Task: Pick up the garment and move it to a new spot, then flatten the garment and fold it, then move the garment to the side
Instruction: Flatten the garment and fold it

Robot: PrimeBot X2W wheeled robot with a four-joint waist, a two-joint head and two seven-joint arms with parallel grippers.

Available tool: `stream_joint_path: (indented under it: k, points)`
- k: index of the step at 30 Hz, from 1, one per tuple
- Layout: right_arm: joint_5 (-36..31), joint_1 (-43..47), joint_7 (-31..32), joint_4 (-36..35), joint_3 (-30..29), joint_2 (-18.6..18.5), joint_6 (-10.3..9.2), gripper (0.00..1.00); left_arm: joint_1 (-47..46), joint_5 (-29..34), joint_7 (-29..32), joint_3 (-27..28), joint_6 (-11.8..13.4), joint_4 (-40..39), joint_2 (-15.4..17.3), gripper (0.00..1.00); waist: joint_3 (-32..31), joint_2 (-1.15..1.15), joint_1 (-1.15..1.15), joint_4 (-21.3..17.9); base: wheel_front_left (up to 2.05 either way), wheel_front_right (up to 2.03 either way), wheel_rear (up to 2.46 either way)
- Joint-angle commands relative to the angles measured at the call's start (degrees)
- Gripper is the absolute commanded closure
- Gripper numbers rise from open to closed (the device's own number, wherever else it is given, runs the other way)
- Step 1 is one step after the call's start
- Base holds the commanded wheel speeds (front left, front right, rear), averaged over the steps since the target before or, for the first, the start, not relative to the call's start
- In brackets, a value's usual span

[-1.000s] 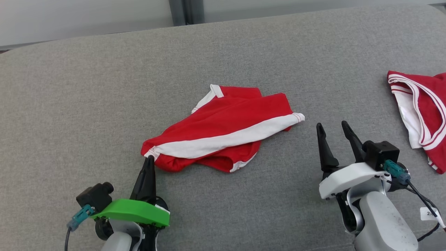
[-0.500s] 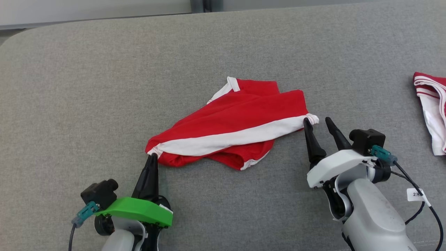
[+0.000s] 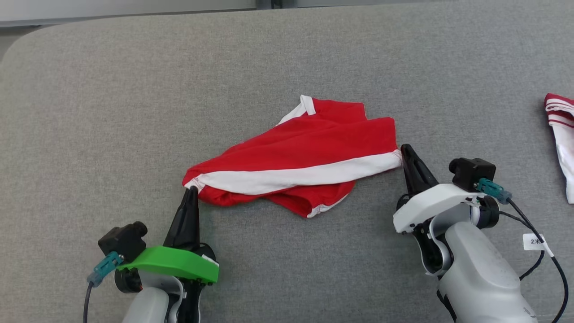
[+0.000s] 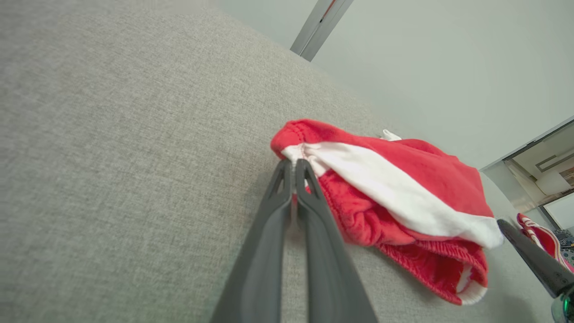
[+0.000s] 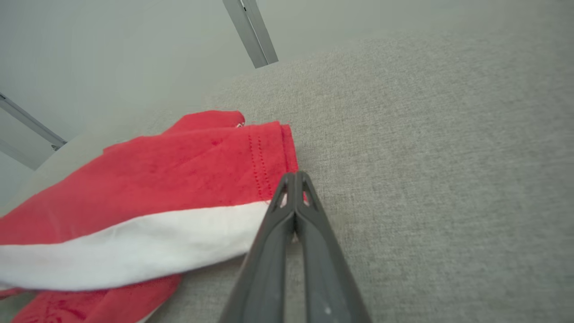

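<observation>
Grey upholstered surface [image 3: 89,112] carries everything; its far edge and rounded far-left corner are at the top of the head view. Red shorts [image 3: 305,152] lie crumpled approx mid-surface, well apart from the far edge, w/ a white stripe [image 3: 291,175] running along them from the left end to the right end.

Diff vs 0.5 s ago: right pincer [image 3: 405,149] was spread then, tips just beside the stripe's right end. Now its fingers are pressed together on that end of the shorts, where white stripe meets red hem. The right wrist view confirms this: tips closed, right at the cloth's edge. Left pincer [image 3: 192,190] is unchanged, still clamped tight on the shorts' left end at the stripe's gathered corner. The shorts lie much as before, between the two pincers and resting on the surface. The camera has shifted a bit, so the whole scene sits slightly off from before.

Pose: both arms come in from the near edge, fingers pointing toward the far edge. Left arm is under its green cover [image 3: 170,268], right arm under its white cover [image 3: 430,204] and angled slightly inward toward the shorts.

Second red-and-white garment [image 3: 560,134] is at the right edge, well apart from the shorts. Small white label [image 3: 533,241] hangs on the right arm's cable.
</observation>
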Motion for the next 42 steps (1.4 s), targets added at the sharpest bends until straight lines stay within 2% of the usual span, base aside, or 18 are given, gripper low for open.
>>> stream_joint_path:
  k: [1, 10, 11, 12, 20, 27, 33, 42]
  points:
    - [0.5, 0.6, -0.1, -0.7, -0.2, -0.2, 0.01, 1.0, -0.4, 0.7, 0.0, 0.6, -0.2, -0.5, 0.3, 1.0, -2.0, 0.0, 0.0, -1.0, 0.0, 0.0, 0.0]
    - [0.1, 4.9, -0.1, -5.7, -1.7, -0.1, 0.01, 1.0, 1.8, 3.5, 0.0, 2.4, -0.2, -1.0, 0.3, 1.0, -9.0, 0.0, 0.0, -3.7, 0.0, 0.0, 0.0]
    - [0.0, 5.7, -0.1, -6.1, -1.9, -0.1, 0.01, 0.62, 2.0, 3.6, 0.0, 2.6, -0.2, -0.9, 0.3, 1.0, -9.5, 0.0, 0.0, -3.9, 0.0, 0.0, 0.0]
    - [-0.5, 6.4, -0.1, -6.9, -2.5, -0.2, 0.01, 0.0, 2.4, 4.6, 0.0, 2.1, -0.2, -0.8, 0.3, 1.0, -9.9, 0.0, 0.0, -4.1, 0.0, 0.0, 0.0]
    - [-3.8, 13.9, -0.1, -11.3, -6.0, -0.2, 0.01, 0.0, 6.0, 3.8, 0.0, 3.2, -0.2, -0.2, 0.3, 1.0, -12.3, 0.0, 0.0, -5.1, 0.0, 0.0, 0.0]
    - [-3.3, 17.5, -0.1, -11.7, -5.1, -0.1, 0.01, 0.0, 7.5, 3.6, 0.0, 3.8, -0.2, -0.3, 0.3, 1.0, -12.4, 0.0, 0.0, -5.0, 0.0, 0.0, 0.0]
    - [-2.5, 13.6, -0.2, -9.1, -2.2, -0.2, 0.01, 0.0, 5.7, 3.7, 0.0, 3.0, -0.2, -0.7, 0.3, 1.0, -10.1, 0.0, 0.0, -3.9, 0.0, 0.0, 0.0]
    - [-0.1, 3.3, -0.1, 1.8, 2.0, -0.2, 0.01, 0.0, 3.0, 3.7, 0.0, 0.1, -0.2, -0.9, 0.3, 1.0, -5.3, 0.0, 0.0, -0.1, 0.0, 0.0, 0.0]
